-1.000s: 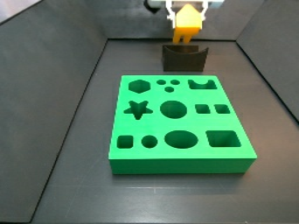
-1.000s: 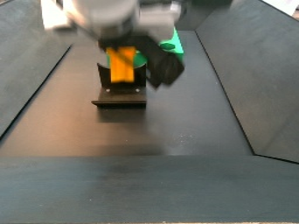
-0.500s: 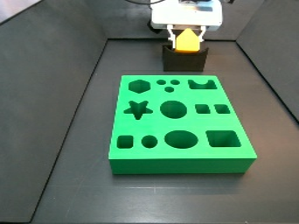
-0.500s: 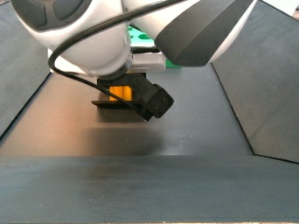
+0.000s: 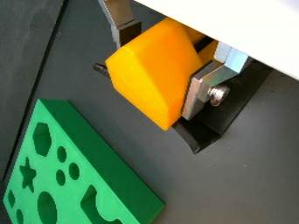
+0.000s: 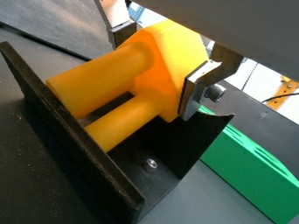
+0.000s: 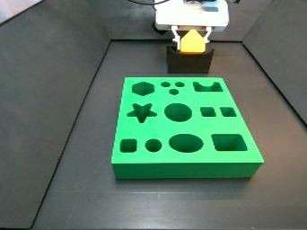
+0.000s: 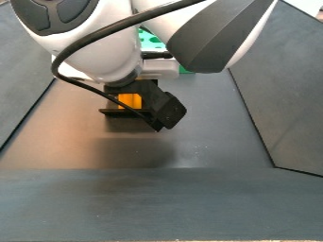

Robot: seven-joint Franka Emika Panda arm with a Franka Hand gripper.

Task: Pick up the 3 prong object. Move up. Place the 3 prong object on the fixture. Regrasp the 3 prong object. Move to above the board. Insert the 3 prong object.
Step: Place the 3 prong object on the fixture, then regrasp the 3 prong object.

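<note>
gripping 2 prong object (image 6: pixel 140 83), pincer (image 6: pixel 158 52) low

board (image 8: pixel 150 39) mostly hidden behind arm, gripper (image 5: pixel 160 66) tips hidden

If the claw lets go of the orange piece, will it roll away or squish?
Probably neither. The 2 prong object looks like hard, blocky plastic, so likely stiff. Its prongs rest in the fixture, which should stop rolling. The claw sits at its sides; smooth faces might slip.
</note>
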